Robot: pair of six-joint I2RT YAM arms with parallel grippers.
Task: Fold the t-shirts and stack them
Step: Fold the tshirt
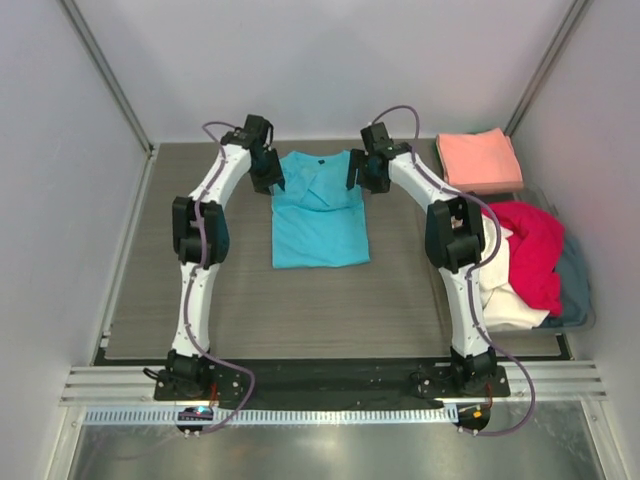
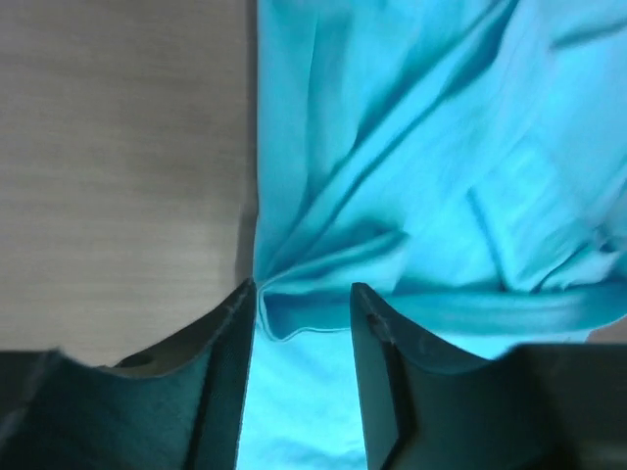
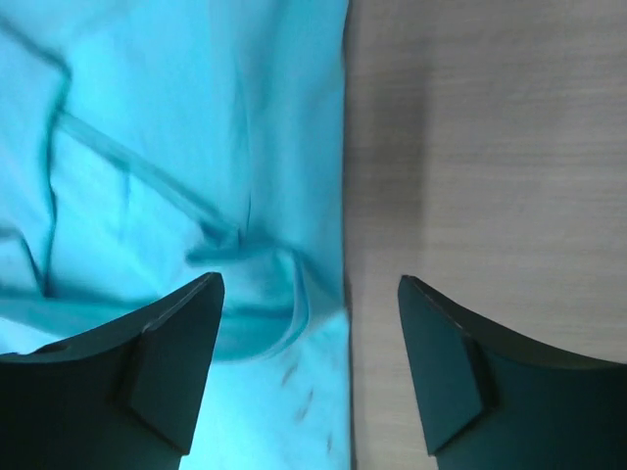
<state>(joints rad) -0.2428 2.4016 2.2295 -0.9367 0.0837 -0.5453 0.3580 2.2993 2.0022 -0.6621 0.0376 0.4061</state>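
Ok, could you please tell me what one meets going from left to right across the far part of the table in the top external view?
left gripper → turquoise t-shirt → right gripper → salmon-pink t-shirt, folded

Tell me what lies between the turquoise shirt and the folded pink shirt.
In the top view, only the right arm crosses above that stretch; between the turquoise shirt and the pink shirt the table is otherwise bare.
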